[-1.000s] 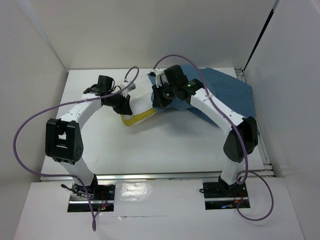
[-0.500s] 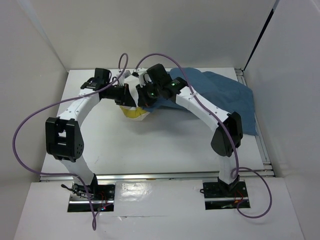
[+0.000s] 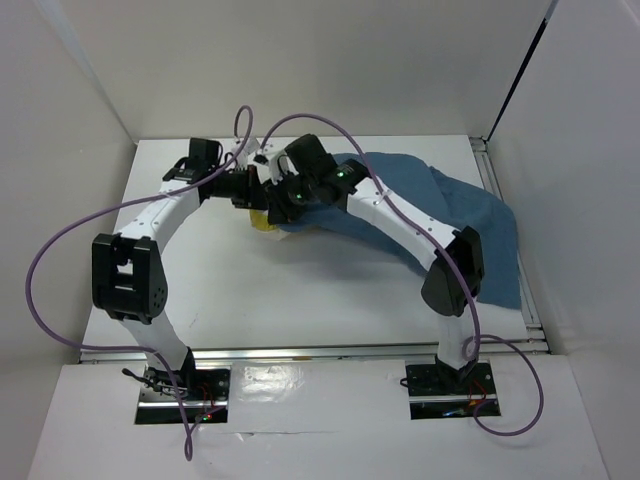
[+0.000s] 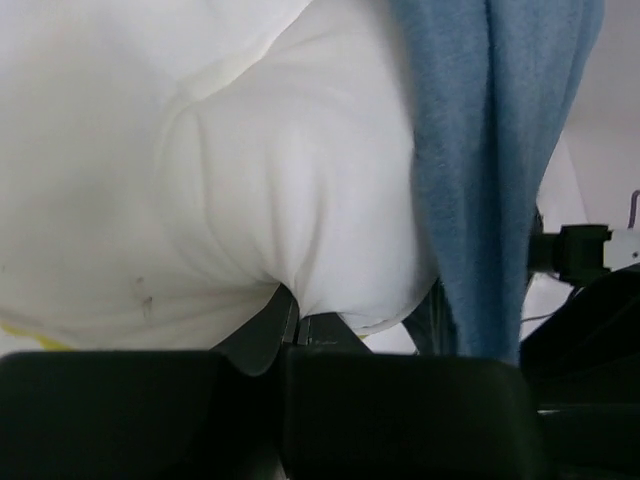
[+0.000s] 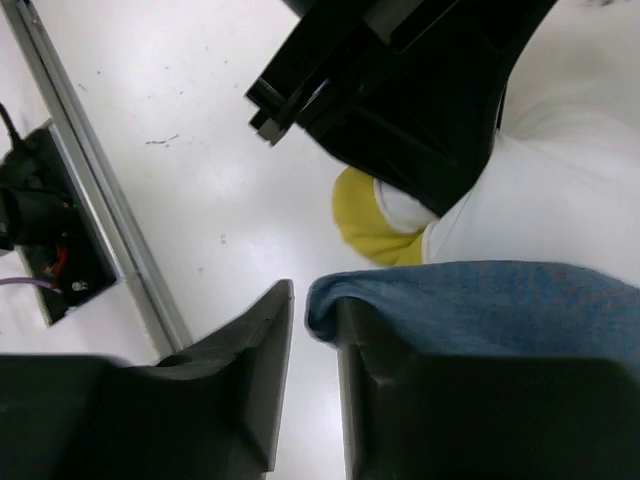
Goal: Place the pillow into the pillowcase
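The white pillow (image 4: pixel 200 150) fills the left wrist view, and my left gripper (image 4: pixel 292 305) is shut on a pinch of its cover. From above, only a yellow corner of the pillow (image 3: pixel 261 222) shows beside the left gripper (image 3: pixel 247 190). Much of the pillow is still outside the dusty-blue pillowcase (image 3: pixel 470 215), which stretches to the right. My right gripper (image 3: pixel 272 208) sits at the pillowcase's left edge. In the right wrist view its jaws (image 5: pixel 312 300) stand slightly open. The pillowcase hem (image 5: pixel 500 300) drapes over one finger, with table showing in the gap. The pillow's yellow corner (image 5: pixel 375 225) peeks out beyond.
White walls enclose the table on three sides. A metal rail (image 3: pixel 530 300) runs along the right table edge, and another rail (image 5: pixel 100 200) shows in the right wrist view. Purple cables (image 3: pixel 60 250) loop off both arms. The left arm's black gripper body (image 5: pixel 400 90) is close ahead of the right gripper.
The right gripper moved left, and from above only a yellow corner of the pillow still shows. The right jaws have parted slightly. The left stays shut.
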Robot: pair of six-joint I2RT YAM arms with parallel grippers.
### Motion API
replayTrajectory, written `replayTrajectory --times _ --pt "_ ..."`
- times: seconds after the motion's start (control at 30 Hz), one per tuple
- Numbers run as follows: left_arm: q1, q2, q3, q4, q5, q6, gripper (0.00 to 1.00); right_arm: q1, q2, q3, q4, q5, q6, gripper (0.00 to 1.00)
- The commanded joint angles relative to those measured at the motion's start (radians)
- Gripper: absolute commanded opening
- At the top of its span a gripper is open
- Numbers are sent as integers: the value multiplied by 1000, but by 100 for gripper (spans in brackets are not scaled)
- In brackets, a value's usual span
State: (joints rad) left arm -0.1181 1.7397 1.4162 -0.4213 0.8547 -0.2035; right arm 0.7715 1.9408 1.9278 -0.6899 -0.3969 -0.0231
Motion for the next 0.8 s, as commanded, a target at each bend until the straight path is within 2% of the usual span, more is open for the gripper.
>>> replayTrajectory --times 0.0,0.03,0.13,0.23,0.37,0.5,0.6,0.63,0.67,0.77 --pt "-14 -52 -48 1 73 79 0 74 -153 -44 69 -37 -4 33" --pt "-14 -63 -62 -23 57 107 0 74 -172 -76 69 -13 -5 48" --pt "11 -109 -130 -114 25 209 0 63 -235 -105 69 134 -5 63" --pt "29 -166 -199 -180 -23 311 0 35 -276 -124 69 281 5 67" --pt "29 -247 -281 -259 -91 474 0 -40 -298 -133 134 378 35 70" --pt "29 -344 -362 -336 -158 634 0 -101 -241 -89 144 346 60 71" --pt "29 -444 -425 -398 -195 795 0 -176 -136 19 64 279 101 71" --pt "29 -474 -443 -398 -216 811 6 -190 -106 48 47 256 110 70" --pt "29 -503 -477 -398 -248 829 21 -202 -45 110 33 215 111 70" --pt "29 -596 -508 -384 -308 866 45 -224 87 251 -11 161 129 69"
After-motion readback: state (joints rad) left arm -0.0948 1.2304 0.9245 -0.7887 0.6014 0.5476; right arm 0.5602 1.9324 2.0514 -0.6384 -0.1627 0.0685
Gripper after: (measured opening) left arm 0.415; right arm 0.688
